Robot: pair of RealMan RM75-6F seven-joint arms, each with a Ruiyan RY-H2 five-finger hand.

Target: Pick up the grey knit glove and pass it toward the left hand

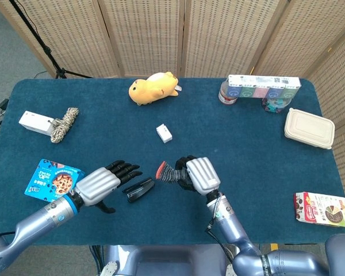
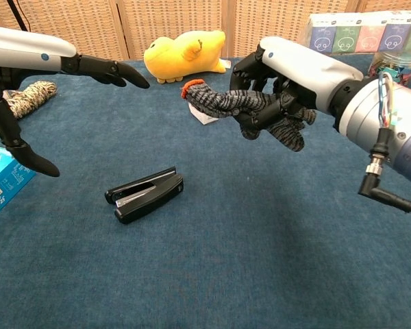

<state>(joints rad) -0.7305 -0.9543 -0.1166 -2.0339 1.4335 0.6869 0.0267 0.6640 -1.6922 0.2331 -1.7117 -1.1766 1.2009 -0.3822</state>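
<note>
My right hand [image 1: 198, 175] [image 2: 277, 82] grips the grey knit glove [image 2: 229, 103] above the middle of the table. The glove's red-trimmed cuff [image 1: 161, 169] sticks out to the left, and its grey fingers dangle below the hand in the chest view. My left hand [image 1: 106, 180] [image 2: 89, 65] hovers a short way to the left with its dark fingers spread, holding nothing. A small gap separates its fingertips [image 1: 133, 168] from the cuff.
A black stapler [image 1: 139, 189] [image 2: 144, 195] lies on the blue table [image 1: 264, 190] beneath the two hands. A cookie box [image 1: 52, 179] sits at the left, a small white box [image 1: 164, 133] and a yellow plush [image 1: 154, 87] further back. A rope bundle [image 1: 64, 123] lies far left.
</note>
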